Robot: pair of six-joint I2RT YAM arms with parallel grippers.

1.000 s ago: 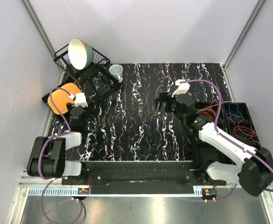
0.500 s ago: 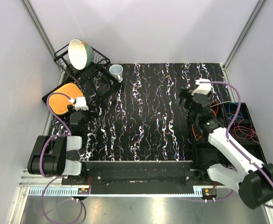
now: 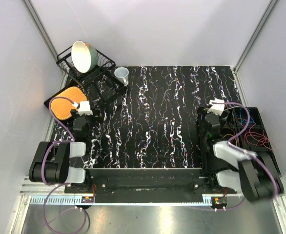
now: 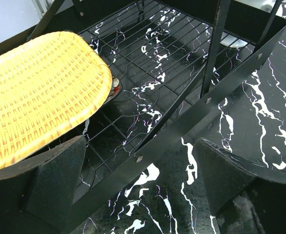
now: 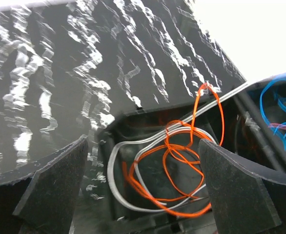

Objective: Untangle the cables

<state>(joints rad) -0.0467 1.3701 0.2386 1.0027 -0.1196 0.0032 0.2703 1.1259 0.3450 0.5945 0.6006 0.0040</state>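
Observation:
The cables lie in a black compartment tray (image 3: 266, 127) at the table's right edge: orange and red loops (image 3: 254, 138), with a blue one (image 3: 246, 115) further back. In the right wrist view an orange cable (image 5: 182, 163) winds through a grey-white one (image 5: 114, 163) in one compartment, with blue (image 5: 275, 100) and pink (image 5: 285, 129) cables beyond a divider. My right gripper (image 3: 210, 116) (image 5: 143, 142) hangs open over that compartment, holding nothing. My left gripper (image 3: 88, 115) (image 4: 140, 144) stands open at the far left, low by the rack's bar, away from the cables.
A black wire dish rack (image 3: 91, 73) (image 4: 182, 124) holds a tilted bowl (image 3: 83, 54) at the back left. Beside it are a pale cup (image 3: 122, 74) and an orange woven mat (image 3: 65, 103) (image 4: 35, 92). Grey walls close in the black marbled table (image 3: 153, 122).
My right arm has drawn back from the table's middle to the right and now folds over the tray. The left arm shifted slightly early on, then stayed still.

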